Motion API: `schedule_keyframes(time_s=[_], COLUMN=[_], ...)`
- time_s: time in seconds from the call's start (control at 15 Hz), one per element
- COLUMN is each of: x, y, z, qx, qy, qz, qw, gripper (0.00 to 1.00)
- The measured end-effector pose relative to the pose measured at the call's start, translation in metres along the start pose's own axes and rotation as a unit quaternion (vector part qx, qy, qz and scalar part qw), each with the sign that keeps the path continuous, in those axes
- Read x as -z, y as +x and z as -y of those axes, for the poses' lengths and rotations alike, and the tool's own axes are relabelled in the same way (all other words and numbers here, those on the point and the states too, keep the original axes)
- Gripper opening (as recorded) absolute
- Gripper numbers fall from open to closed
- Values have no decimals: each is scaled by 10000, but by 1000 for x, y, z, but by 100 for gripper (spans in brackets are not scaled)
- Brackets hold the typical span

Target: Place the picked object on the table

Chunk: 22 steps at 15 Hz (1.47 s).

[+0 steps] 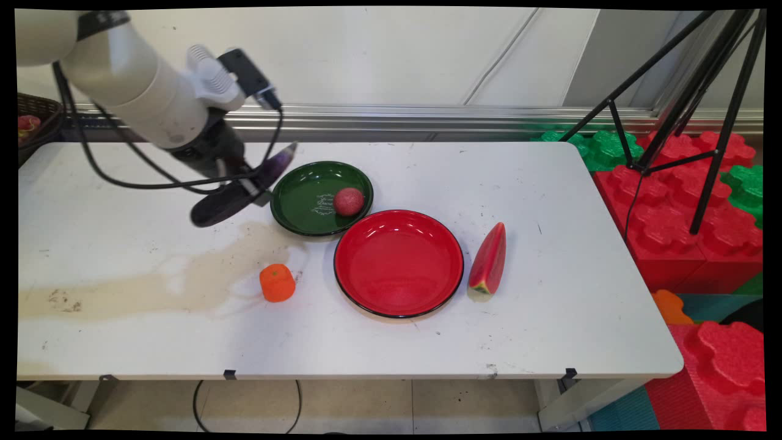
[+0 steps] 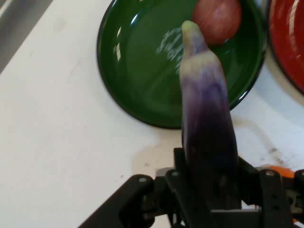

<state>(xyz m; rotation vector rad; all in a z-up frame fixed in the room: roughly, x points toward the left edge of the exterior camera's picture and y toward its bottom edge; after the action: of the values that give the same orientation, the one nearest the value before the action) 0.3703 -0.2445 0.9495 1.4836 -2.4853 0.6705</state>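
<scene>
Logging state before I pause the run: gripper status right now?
Gripper: closed on the purple eggplant, holding it off the table beside the green plate.

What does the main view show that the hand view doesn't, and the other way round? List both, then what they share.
Only the main view: the watermelon slice, the whole red plate and the whole orange fruit.

Only the hand view: the eggplant's pale tip above the green plate, and the closed jaws on its dark end.

Both: the gripper holding the eggplant, the green plate, the red ball in it, the white table.
</scene>
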Motion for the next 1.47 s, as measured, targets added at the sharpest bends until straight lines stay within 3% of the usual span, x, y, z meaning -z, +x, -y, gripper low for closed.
schedule_keyframes(time_s=[0.6,1.07,1.47], x=[-33,-73,-101], y=[-42,-51,-53], z=[18,27,32], qx=[974,1403,1527], qy=[139,115,2], qz=[569,871,1010], qw=[9935,9862,9831], gripper=[0,0,0])
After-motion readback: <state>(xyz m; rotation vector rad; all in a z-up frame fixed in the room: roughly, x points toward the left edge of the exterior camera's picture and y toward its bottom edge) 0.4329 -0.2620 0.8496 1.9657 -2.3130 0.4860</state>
